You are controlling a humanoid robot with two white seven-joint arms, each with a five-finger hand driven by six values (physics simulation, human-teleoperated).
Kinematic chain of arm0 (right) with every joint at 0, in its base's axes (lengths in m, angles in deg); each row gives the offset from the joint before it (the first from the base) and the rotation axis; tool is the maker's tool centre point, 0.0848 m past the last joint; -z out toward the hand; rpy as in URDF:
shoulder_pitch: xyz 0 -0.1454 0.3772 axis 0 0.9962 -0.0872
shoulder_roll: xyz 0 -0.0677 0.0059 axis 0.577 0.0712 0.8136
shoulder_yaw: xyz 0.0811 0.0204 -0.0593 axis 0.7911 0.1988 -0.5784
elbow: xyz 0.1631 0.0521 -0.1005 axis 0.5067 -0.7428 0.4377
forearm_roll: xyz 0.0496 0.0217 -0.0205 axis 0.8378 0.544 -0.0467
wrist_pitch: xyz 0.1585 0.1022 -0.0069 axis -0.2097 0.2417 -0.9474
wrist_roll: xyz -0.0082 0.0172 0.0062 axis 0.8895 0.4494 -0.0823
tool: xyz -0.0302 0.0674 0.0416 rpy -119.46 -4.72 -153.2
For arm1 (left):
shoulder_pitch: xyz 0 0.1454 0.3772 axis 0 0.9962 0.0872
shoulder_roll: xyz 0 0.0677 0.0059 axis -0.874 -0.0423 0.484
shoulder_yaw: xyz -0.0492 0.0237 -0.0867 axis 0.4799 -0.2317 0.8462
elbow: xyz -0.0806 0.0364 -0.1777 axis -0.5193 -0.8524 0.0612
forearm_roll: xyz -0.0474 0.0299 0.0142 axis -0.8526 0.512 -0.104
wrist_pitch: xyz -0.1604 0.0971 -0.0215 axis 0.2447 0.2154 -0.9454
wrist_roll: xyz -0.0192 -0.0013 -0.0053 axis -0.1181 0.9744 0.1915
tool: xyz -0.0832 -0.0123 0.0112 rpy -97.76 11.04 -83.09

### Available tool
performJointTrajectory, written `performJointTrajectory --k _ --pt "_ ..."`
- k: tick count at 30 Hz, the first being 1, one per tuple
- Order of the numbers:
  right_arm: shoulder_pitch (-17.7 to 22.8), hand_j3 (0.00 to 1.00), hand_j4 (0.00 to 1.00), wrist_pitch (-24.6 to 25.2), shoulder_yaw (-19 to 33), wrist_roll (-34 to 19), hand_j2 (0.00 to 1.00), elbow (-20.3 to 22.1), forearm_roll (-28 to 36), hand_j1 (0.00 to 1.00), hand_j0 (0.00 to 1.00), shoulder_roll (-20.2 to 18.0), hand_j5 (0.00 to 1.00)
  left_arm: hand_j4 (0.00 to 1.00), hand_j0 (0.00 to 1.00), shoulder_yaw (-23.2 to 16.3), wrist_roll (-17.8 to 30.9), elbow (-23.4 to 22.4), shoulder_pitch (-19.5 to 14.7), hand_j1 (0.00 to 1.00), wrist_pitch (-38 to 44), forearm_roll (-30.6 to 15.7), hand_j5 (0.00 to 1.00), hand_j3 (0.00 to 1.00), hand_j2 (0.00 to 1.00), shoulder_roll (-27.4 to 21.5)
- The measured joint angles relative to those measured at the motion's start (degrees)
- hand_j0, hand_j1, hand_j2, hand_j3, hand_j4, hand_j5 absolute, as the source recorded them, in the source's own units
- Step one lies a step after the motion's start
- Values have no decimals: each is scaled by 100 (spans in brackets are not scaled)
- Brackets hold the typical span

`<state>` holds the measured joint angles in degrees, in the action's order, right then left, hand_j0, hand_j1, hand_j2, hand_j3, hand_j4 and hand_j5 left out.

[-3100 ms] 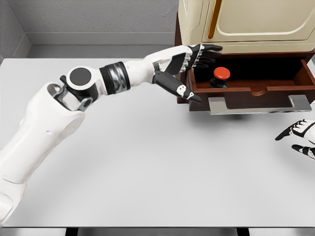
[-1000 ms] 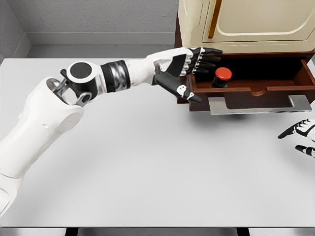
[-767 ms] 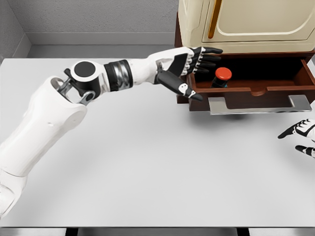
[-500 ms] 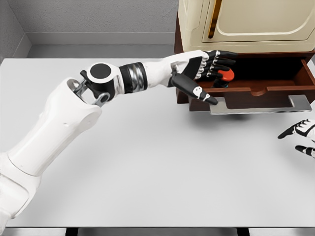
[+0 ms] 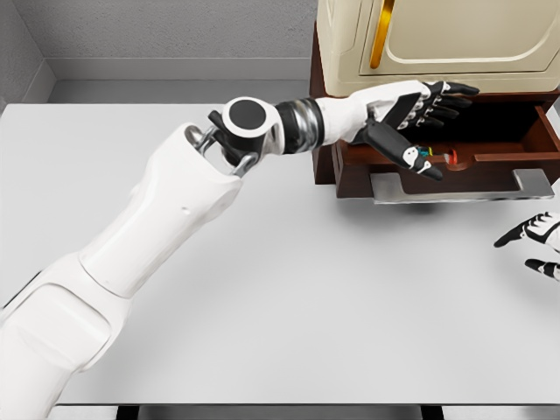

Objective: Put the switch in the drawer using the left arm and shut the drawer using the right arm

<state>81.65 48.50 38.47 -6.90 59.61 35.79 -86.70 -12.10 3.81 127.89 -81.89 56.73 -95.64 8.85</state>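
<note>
A matte light-grey tabletop point(image 5: 289, 289) meets a grey textured wall point(image 5: 175, 31) at upper left, while the left hand point(image 5: 418, 114) reaches open-fingered, empty, over the open brown wooden drawer point(image 5: 490, 157).

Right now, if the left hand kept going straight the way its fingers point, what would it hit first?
Probably the drawer's right side wall. The left hand points right, fingers spread, over the open drawer, and nothing else shows in that line. Depth is unclear, so it might pass above the wall.
</note>
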Motion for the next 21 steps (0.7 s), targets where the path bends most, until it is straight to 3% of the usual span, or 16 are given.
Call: performJointTrajectory --k 4,7,9,14,19,21 --pt "-26 64 64 0 0 -1 64 11 7 64 64 1 64 100 100 6 0 1126 202 100 28 -183 100 100 100 -179" --pt "-35 64 64 0 0 -1 64 16 8 64 64 3 64 100 100 45 -5 2032 387 100 37 -647 100 100 100 -878" --pt "-35 64 64 0 0 -1 64 23 9 64 64 1 64 100 100 101 5 2374 439 100 7 -1034 100 100 100 -1465" --pt "-44 64 64 0 0 0 64 48 23 64 64 5 64 100 100 247 350 2666 641 100 -539 -1741 100 100 100 -2746" --pt "-175 55 55 0 -4 13 55 45 86 55 55 2 55 100 100 486 703 2721 1371 100 -1822 -1959 100 100 100 -3876" --pt "-176 53 53 0 -11 7 53 45 172 53 53 1 53 100 100 745 744 2727 1960 100 -2266 -1963 100 100 100 -4199"
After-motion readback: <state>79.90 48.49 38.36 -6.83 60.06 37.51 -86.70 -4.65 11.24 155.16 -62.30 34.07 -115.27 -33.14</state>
